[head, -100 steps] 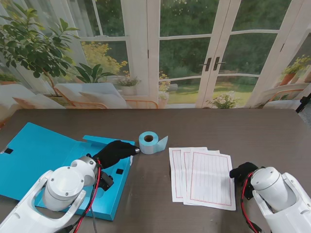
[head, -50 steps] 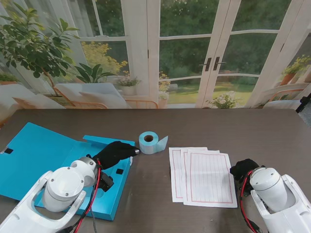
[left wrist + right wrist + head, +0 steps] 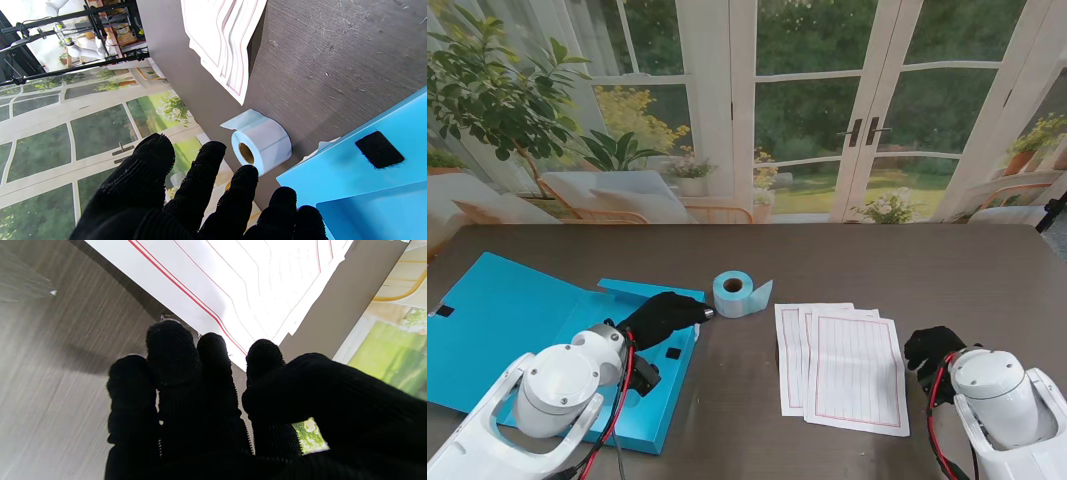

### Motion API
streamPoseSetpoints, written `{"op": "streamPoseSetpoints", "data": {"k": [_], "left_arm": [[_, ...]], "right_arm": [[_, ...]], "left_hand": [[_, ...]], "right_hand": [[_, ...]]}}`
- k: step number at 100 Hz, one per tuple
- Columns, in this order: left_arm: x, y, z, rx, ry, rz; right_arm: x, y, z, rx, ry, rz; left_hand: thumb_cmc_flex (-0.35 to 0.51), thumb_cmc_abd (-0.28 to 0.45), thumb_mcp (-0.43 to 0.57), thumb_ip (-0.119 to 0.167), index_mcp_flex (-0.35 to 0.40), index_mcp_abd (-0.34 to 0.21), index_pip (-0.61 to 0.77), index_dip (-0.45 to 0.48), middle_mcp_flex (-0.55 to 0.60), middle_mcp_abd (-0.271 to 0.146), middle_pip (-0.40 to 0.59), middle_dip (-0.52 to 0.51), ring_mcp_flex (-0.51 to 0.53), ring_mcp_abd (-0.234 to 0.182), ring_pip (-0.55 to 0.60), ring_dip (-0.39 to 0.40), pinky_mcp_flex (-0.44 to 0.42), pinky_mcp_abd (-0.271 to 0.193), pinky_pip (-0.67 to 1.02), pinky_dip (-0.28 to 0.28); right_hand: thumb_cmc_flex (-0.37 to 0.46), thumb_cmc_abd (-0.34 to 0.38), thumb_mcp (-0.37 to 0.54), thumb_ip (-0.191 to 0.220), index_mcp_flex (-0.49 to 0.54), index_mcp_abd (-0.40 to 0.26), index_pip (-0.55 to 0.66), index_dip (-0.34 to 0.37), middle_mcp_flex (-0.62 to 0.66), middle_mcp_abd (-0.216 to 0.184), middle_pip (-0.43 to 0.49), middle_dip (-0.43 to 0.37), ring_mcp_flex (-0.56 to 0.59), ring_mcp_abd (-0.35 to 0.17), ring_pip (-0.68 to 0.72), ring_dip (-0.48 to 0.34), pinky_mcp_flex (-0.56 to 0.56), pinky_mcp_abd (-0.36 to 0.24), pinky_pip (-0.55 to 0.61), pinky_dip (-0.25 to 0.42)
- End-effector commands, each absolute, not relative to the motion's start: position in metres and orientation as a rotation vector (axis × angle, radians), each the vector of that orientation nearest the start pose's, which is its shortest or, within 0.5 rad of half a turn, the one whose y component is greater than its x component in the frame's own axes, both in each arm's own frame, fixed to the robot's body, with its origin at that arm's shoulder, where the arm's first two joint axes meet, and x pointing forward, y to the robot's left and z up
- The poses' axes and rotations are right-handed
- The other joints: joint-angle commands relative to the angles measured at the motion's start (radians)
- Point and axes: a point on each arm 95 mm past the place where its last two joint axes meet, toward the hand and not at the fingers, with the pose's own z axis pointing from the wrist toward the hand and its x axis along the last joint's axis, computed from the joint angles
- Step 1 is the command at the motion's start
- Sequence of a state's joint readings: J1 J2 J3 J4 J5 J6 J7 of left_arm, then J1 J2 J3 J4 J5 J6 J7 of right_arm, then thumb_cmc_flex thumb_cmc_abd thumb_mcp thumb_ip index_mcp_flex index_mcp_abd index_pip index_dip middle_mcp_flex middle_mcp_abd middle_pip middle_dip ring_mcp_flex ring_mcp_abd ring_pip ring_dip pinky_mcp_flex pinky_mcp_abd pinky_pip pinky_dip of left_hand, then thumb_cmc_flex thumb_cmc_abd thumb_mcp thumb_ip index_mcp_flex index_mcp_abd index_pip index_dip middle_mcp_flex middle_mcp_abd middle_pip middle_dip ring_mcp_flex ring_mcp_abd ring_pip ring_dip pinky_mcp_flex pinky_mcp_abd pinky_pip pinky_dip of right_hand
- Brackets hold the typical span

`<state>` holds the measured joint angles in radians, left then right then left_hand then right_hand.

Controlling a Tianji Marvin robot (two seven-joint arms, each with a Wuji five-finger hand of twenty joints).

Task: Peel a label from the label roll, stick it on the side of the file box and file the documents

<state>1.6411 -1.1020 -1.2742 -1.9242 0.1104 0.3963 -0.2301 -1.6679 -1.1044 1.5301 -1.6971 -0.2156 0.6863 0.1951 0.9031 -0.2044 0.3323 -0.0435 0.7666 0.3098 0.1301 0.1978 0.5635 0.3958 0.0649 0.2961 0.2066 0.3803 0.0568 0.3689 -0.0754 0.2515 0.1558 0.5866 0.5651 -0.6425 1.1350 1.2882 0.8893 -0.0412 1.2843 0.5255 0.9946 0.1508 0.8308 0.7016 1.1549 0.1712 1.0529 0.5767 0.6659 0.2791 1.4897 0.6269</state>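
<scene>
At centre frame your label roll [image 3: 734, 291] lay on the desk [image 3: 847, 260], just right of the empty, spread-fingered left robot hand [image 3: 663, 316], the nearer one, its core facing that hand

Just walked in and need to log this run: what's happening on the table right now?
A two-armed robot is set up to label a file box and file papers. Its left hand, open and holding nothing, hovers over the opened blue file box beside the label roll. Its right hand sits at the right edge of the documents, fingers at the top sheet; whether it grips is unclear. Nothing is filed yet.
</scene>
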Motion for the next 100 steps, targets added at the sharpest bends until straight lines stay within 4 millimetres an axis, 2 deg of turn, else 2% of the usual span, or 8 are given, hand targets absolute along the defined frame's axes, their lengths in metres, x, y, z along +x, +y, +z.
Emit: {"op": "streamPoseSetpoints", "data": {"k": [1,8,23,31,48,72,91,100], "left_arm": [[0.368,-0.033,-0.268,-2.283,1.132,-1.797],[0.368,-0.033,-0.268,-2.284,1.134,-1.795],[0.369,-0.034,-0.266,-2.285,1.153,-1.786],[0.37,-0.035,-0.265,-2.279,1.167,-1.783],[0.371,-0.038,-0.262,-2.274,1.199,-1.773],[0.371,-0.039,-0.263,-2.281,1.223,-1.751],[0.372,-0.039,-0.264,-2.282,1.232,-1.749],[0.372,-0.039,-0.265,-2.284,1.237,-1.744]], "right_arm": [[0.378,-0.117,-0.333,-3.139,-0.814,-1.434],[0.377,-0.118,-0.333,-3.165,-0.87,-1.443],[0.373,-0.121,-0.334,-3.222,-1.081,-1.407],[0.372,-0.122,-0.335,-3.232,-1.231,-1.379],[0.374,-0.12,-0.338,-3.195,-1.419,-1.259],[0.38,-0.121,-0.342,-3.152,-1.451,-1.14],[0.385,-0.124,-0.346,-3.109,-1.417,-1.043],[0.387,-0.125,-0.347,-3.091,-1.357,-1.028]], "left_hand": [[0.015,0.057,-0.036,-0.011,0.016,0.002,-0.003,0.003,-0.018,0.001,0.001,-0.007,-0.022,0.002,0.005,-0.009,-0.014,-0.047,-0.029,-0.011],[0.017,0.057,-0.038,-0.011,0.017,0.0,-0.003,0.003,-0.018,-0.001,0.001,-0.007,-0.022,0.003,0.005,-0.009,-0.014,-0.046,-0.029,-0.011],[0.019,0.059,-0.042,-0.01,0.014,0.002,-0.004,0.003,-0.02,0.0,0.001,-0.007,-0.023,0.002,0.004,-0.009,-0.015,-0.047,-0.028,-0.011],[0.019,0.059,-0.044,-0.01,0.016,0.001,-0.003,0.003,-0.019,-0.001,0.001,-0.007,-0.022,0.001,0.005,-0.009,-0.015,-0.047,-0.028,-0.012],[0.018,0.061,-0.048,-0.01,0.015,0.002,-0.004,0.003,-0.019,-0.004,0.001,-0.007,-0.021,0.001,0.005,-0.009,-0.015,-0.048,-0.028,-0.012],[0.018,0.061,-0.052,-0.009,0.014,0.001,-0.004,0.003,-0.02,-0.003,0.001,-0.007,-0.023,0.0,0.005,-0.009,-0.015,-0.048,-0.029,-0.013],[0.019,0.064,-0.055,-0.008,0.012,0.0,-0.004,0.003,-0.02,-0.004,0.001,-0.007,-0.023,0.0,0.005,-0.009,-0.014,-0.049,-0.029,-0.014],[0.02,0.064,-0.057,-0.008,0.012,0.0,-0.004,0.003,-0.021,-0.004,0.0,-0.007,-0.023,-0.001,0.005,-0.009,-0.014,-0.049,-0.029,-0.014]], "right_hand": [[-0.022,0.001,0.027,0.034,0.019,-0.032,0.004,0.013,0.04,0.006,-0.003,-0.007,0.024,0.018,0.012,0.001,-0.001,0.027,0.01,-0.003],[-0.056,0.01,-0.008,-0.003,-0.033,-0.049,0.011,0.014,0.029,-0.002,-0.001,0.002,0.022,0.009,0.024,0.008,-0.003,0.025,0.017,-0.001],[-0.173,-0.038,-0.177,-0.187,-0.244,0.079,-0.095,-0.148,-0.096,0.001,0.019,-0.001,-0.015,-0.007,0.035,0.049,-0.023,0.015,0.03,0.005],[-0.247,-0.017,-0.204,-0.283,-0.282,0.155,-0.282,-0.079,-0.18,0.016,0.031,-0.043,-0.047,-0.009,0.028,0.048,-0.036,0.014,0.028,0.011],[-0.396,-0.011,-0.196,-0.427,-0.402,0.237,-0.394,-0.114,-0.343,0.04,0.042,-0.062,-0.11,-0.024,0.025,0.045,-0.065,-0.016,0.028,0.024],[-0.46,-0.025,-0.163,-0.502,-0.364,0.239,-0.46,-0.163,-0.417,0.059,0.054,-0.058,-0.151,-0.041,0.044,0.049,-0.088,-0.036,0.031,0.037],[-0.445,0.012,-0.166,-0.5,-0.312,0.211,-0.502,-0.179,-0.443,0.063,0.05,-0.051,-0.179,-0.045,0.051,0.052,-0.114,-0.052,0.026,0.042],[-0.393,0.029,-0.185,-0.45,-0.241,0.177,-0.511,-0.166,-0.45,0.064,0.051,-0.045,-0.196,-0.046,0.059,0.055,-0.13,-0.06,0.023,0.049]]}}
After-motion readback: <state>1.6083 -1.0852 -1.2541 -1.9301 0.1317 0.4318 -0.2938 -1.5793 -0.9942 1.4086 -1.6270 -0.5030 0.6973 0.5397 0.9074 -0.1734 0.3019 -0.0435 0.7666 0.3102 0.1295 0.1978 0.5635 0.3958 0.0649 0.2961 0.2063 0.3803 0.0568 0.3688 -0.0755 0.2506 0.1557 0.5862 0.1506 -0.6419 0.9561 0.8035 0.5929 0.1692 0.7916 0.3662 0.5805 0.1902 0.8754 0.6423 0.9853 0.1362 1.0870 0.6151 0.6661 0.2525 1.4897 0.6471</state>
